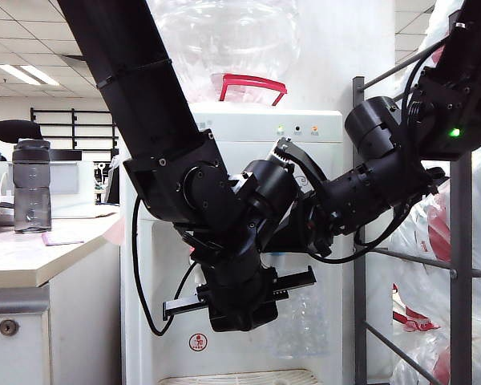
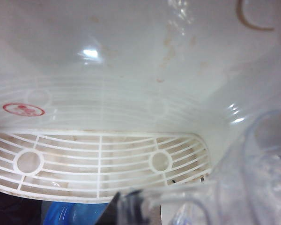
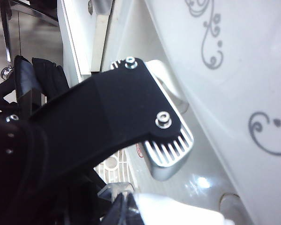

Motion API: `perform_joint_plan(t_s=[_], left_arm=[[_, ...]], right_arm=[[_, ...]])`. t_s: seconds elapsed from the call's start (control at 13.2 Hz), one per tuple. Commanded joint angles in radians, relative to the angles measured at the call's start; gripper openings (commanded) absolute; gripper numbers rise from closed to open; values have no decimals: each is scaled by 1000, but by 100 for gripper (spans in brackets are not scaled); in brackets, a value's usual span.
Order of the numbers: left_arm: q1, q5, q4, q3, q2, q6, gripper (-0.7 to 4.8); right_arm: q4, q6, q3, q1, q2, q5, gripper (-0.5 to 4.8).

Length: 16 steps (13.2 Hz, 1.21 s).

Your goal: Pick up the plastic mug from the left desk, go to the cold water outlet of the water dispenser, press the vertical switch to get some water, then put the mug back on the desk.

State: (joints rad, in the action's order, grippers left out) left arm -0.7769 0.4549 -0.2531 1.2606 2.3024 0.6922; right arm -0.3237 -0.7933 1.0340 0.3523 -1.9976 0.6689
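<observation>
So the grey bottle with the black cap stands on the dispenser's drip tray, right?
No. The exterior view shows the grey bottle on the left desk; left gripper, holding the plastic mug, and right gripper are at the water dispenser.

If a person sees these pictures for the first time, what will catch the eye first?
Two black arms cross before the white water dispenser, hiding its taps. The left gripper hangs low in the dispenser's recess, shut on the clear plastic mug above the white drip grille. The right gripper is close to the dispenser's ornamented front, and a smoky-grey bottle stands on the left desk.
</observation>
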Motion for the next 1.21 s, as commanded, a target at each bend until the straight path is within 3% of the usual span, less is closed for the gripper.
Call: perform_joint_plan(t_s=[0.08,1.21], left_arm=[[-8,-6,-41,6,-8,-3,-6],[-8,-6,-44,2,-8,-1,-6]], right_arm=[[12,5,0,2,-11,-42,-5],[16,16,0,1,15,-50,-5]])
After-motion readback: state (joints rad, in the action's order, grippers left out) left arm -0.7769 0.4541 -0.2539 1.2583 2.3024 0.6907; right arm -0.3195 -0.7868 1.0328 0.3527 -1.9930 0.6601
